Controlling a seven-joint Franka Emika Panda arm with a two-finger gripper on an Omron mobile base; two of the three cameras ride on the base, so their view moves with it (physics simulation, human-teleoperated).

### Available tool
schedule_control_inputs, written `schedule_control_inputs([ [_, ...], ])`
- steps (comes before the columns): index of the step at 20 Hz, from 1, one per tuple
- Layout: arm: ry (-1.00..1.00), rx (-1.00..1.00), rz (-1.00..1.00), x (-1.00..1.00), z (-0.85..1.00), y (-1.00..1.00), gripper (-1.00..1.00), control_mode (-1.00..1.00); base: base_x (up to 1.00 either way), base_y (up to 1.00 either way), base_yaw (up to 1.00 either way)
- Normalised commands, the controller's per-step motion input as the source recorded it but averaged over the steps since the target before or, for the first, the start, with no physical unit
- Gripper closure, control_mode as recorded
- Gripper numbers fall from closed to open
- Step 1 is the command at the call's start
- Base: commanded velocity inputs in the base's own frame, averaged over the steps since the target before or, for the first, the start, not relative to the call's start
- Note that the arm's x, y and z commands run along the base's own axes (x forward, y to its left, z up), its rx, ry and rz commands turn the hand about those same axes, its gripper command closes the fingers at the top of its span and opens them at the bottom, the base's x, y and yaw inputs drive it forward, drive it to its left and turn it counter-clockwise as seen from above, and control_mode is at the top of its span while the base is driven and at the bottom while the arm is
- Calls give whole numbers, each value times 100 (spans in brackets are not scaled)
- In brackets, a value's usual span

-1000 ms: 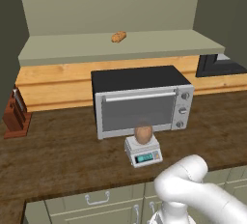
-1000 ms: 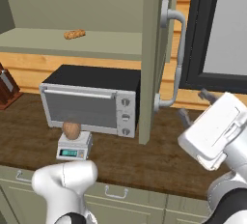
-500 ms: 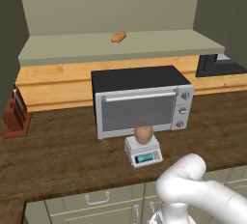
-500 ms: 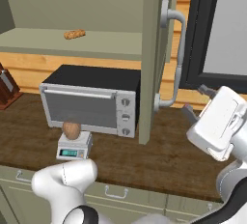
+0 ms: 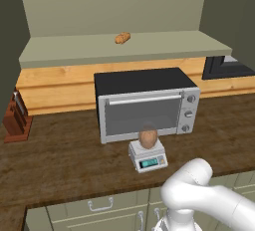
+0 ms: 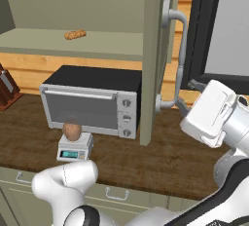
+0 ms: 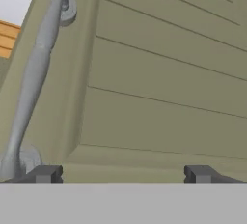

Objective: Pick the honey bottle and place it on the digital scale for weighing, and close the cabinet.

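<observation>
The amber honey bottle [image 5: 148, 138] [image 6: 72, 131] stands upright on the small white digital scale [image 5: 147, 156] [image 6: 74, 149], in front of the toaster oven. The sage-green cabinet door [image 6: 154, 59] stands open, edge-on, with its silver bar handle [image 6: 181, 59] facing right. My gripper [image 6: 187, 95] is to the right of the door, close to the lower end of the handle. In the hand view the panelled door face [image 7: 164, 73] is very near, the handle [image 7: 31, 83] runs along the left, and my gripper [image 7: 120, 175] is open with nothing between its fingertips [image 7: 46, 174].
A silver toaster oven with a black top [image 5: 144, 100] [image 6: 92, 98] sits behind the scale. A small bread-like lump [image 5: 122, 38] [image 6: 75, 34] lies on the open shelf. A knife block [image 5: 17, 120] stands at the counter's left. A dark window frame [image 6: 204, 30] is right of the door.
My hand has risen and drawn closer to the cabinet door's handle side. The bottle, scale and door have not moved.
</observation>
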Motion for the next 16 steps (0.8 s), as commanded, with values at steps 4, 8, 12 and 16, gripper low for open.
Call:
schedule_control_inputs([
  [4, 8, -4, 0, 9, 2, 53, -100, -100, 0, 0, 0],
  [8, 6, -4, 0, 0, 16, 60, -100, -100, 0, 0, 0],
  [12, 4, -4, -4, 0, 12, 48, -100, -100, 0, 0, 0],
  [16, 1, -4, -11, 1, 4, 44, -100, -100, 0, 0, 0],
])
